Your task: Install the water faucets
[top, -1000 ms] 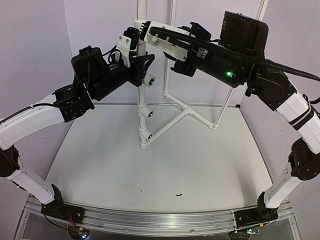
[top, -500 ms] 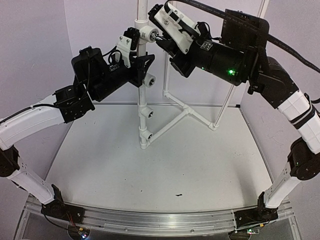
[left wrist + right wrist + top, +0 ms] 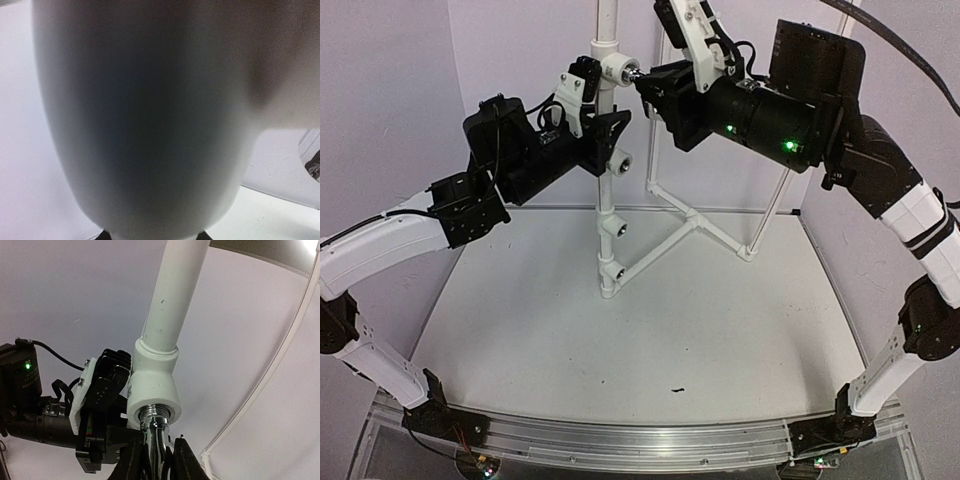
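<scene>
A chrome water faucet [image 3: 156, 427] is held in my right gripper [image 3: 157, 445], which is shut on its body. Its threaded stub sits in the mouth of the top white tee fitting [image 3: 154, 390] on the upright white pipe [image 3: 175, 290]. In the top view the faucet [image 3: 638, 76] meets the top tee [image 3: 617, 68], with my right gripper [image 3: 652, 88] just right of it. My left gripper [image 3: 603, 135] is shut on the pipe just below that tee. The left wrist view is filled by the pipe [image 3: 145, 120]; only dark finger tips [image 3: 204, 236] show at the bottom edge.
Three more white tees [image 3: 617, 160] [image 3: 618, 226] [image 3: 616, 271] with dark openings sit lower on the pipe. Thin white struts [image 3: 695, 225] brace it to the table behind and to the right. My left gripper also shows in the right wrist view [image 3: 100, 405], beside the tee.
My right wrist has rolled about the faucet's axis, its body swinging from lying flat to pointing upward, with the faucet staying at the top tee. The left arm has not moved.
</scene>
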Tool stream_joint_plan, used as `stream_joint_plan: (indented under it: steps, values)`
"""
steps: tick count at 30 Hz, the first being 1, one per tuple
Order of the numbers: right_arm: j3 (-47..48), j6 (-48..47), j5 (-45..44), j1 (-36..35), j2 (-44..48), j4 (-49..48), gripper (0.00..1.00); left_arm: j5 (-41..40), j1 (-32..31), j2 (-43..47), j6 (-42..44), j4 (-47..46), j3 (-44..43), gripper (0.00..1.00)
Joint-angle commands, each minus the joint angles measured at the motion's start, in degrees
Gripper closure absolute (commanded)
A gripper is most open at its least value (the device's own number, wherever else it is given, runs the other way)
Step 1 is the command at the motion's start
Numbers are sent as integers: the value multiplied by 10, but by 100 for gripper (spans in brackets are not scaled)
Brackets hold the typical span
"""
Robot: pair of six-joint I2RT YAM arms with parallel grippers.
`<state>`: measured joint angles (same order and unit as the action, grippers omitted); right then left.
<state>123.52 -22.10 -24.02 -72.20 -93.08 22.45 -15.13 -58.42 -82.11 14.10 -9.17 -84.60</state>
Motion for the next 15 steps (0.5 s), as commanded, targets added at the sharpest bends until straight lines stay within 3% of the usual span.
stream_joint_plan:
  steps: [1, 10, 15]
  values:
    - [3, 155, 5, 10, 46, -127, 100, 25, -13, -23, 35, 88, 36, 100]
    - [-64, 371, 35, 34, 65, -178, 100, 9, -13, -36, 38, 88, 28, 100]
    - [-103, 533, 83, 86, 73, -204, 100, 1, -13, -43, 38, 88, 22, 100]
